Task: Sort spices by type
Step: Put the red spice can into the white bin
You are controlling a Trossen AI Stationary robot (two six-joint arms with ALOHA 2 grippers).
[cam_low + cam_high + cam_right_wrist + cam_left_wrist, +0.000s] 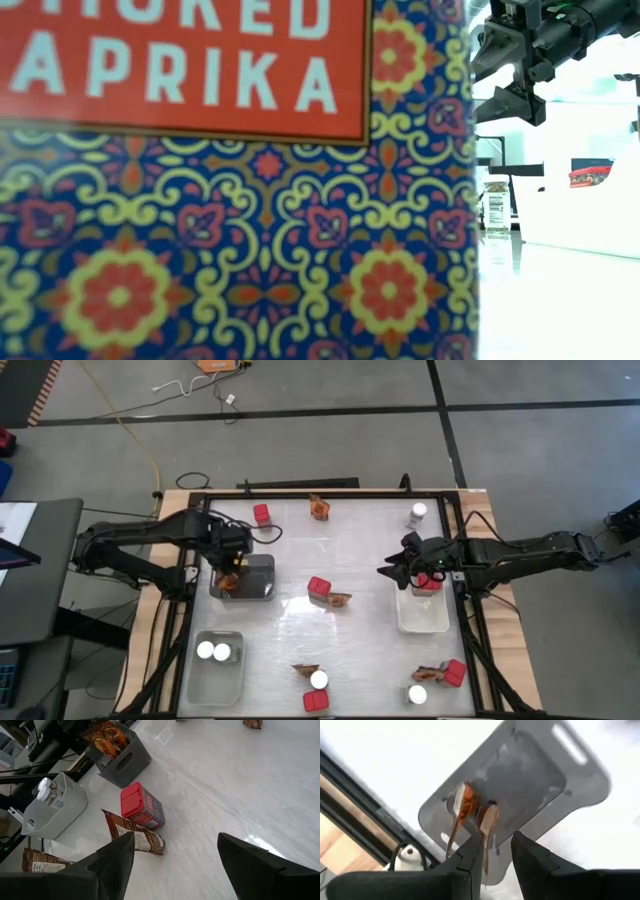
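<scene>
My left gripper hangs open just above the grey tray, fingers pointing down. Two orange-brown packets stand on edge inside that tray, just below my fingertips; nothing sits between the fingers. My right gripper waits open over the table beside the white tray, which holds a red box. Ahead of it a red box and a packet lie on the table. Two white-lidded jars stand in the clear tray.
Loose spices lie about the table: a red box and a packet at the far edge, a jar at the far right, several more along the near edge. A paprika box fills most of the low view.
</scene>
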